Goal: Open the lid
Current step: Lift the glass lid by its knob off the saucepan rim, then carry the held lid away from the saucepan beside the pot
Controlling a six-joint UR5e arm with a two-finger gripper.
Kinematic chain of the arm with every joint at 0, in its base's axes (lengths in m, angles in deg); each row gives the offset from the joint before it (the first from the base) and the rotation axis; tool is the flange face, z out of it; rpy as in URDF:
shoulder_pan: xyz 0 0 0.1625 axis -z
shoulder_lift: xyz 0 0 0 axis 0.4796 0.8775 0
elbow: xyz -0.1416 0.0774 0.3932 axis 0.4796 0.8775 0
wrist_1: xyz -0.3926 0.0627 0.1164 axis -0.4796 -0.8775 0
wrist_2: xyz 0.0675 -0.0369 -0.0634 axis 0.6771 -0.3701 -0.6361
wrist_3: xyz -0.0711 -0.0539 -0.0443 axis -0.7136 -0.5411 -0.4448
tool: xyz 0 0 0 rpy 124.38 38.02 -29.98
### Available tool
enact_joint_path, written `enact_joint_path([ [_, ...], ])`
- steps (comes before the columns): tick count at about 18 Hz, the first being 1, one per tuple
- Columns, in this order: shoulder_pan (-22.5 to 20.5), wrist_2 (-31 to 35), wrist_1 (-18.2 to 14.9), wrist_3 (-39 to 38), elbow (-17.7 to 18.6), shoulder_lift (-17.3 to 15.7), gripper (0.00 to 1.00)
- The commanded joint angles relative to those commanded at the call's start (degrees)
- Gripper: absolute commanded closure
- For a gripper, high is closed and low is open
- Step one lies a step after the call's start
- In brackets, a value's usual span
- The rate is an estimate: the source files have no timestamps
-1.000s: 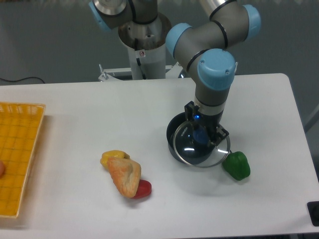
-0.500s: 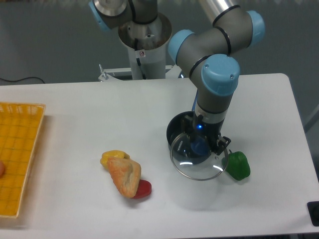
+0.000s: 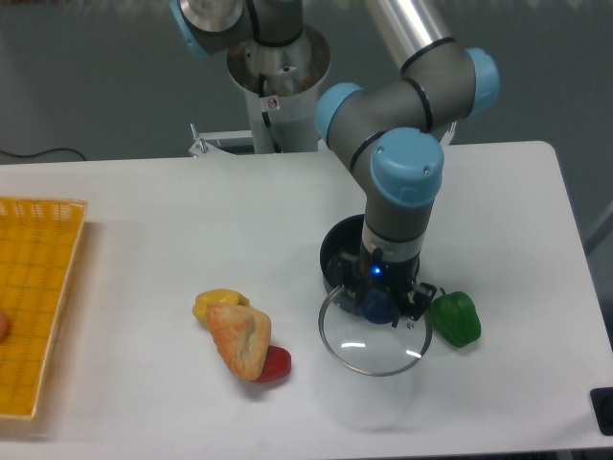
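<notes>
The glass lid (image 3: 374,335), round with a thin metal rim and a blue knob (image 3: 376,305), hangs in my gripper (image 3: 377,303). The gripper is shut on the knob and holds the lid above the table, in front of the dark blue saucepan (image 3: 343,254). The pan stands uncovered behind the gripper; my arm hides most of it and its handle.
A green pepper (image 3: 455,318) lies just right of the lid. A yellow pepper (image 3: 218,301), a bread piece (image 3: 239,338) and a red item (image 3: 275,363) lie to the left. A yellow basket (image 3: 34,297) sits at the left edge.
The gripper has carried the lid forward and slightly left, off the saucepan and toward the table's front. The pan's rim now shows behind it.
</notes>
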Motion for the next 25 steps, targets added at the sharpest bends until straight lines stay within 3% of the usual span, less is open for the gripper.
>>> enact_joint_path([
  [5, 0.4, 0.3, 0.3, -3.4, -0.2, 1.1, 0.56],
  [9, 0.4, 0.8, 2.8, -8.3, 0.3, 1.4, 0.56],
  [13, 0.9, 3.7, 2.9, -9.6, 0.3, 2.8, 0.56],
  [25, 1.1, 3.6, 2.9, -19.6, -1.2, 5.0, 0.56],
])
